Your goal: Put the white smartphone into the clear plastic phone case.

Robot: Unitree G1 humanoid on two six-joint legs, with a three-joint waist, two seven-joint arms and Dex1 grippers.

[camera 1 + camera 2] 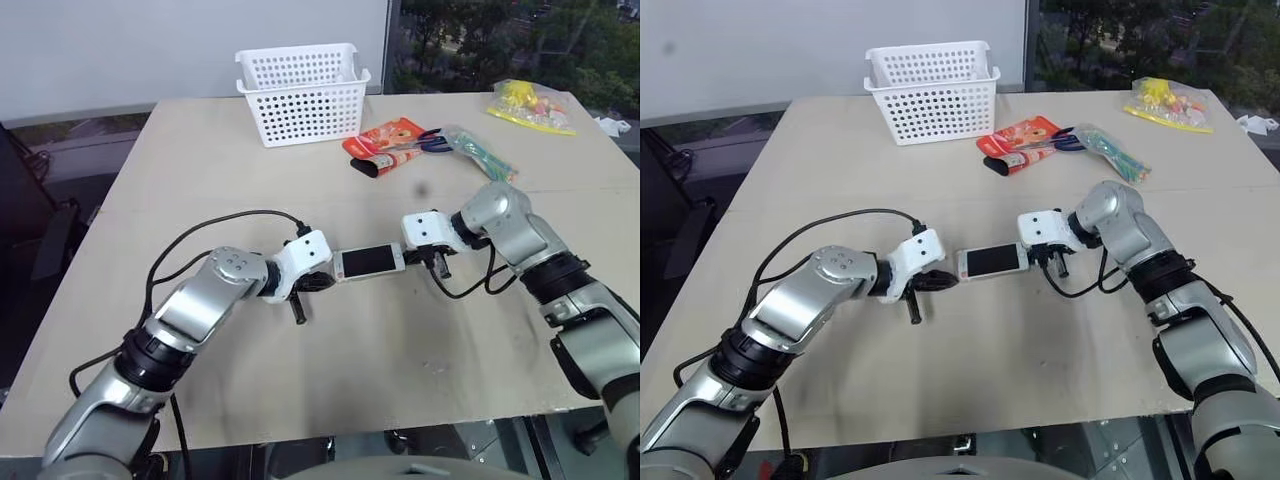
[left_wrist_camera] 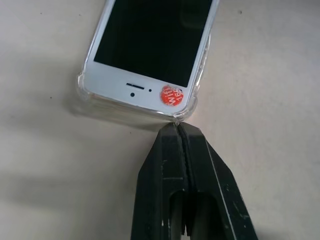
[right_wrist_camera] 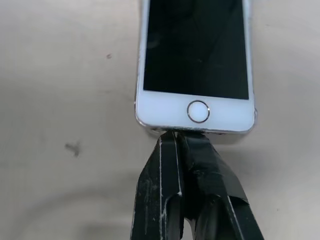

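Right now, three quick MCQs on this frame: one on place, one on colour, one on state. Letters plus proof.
1. Where does the white smartphone lie?
A. inside the white basket
B. on the table between the two grippers
C. on the red packet

2. What colour is the round sticker on the phone's earpiece end?
A. red-orange
B. blue
C. green

3. How do the fingers of the left gripper and right gripper stand?
A. both wide open
B. left open, right shut
C. both shut

Answers:
1 B: the phone rests flat on the table, with one gripper at each end; the white basket stands far behind.
2 A: the left wrist view shows a red-orange sticker beside the earpiece, with the clear plastic phone case rimming that end.
3 C: both wrist views show the finger pairs pressed together at the phone's ends.
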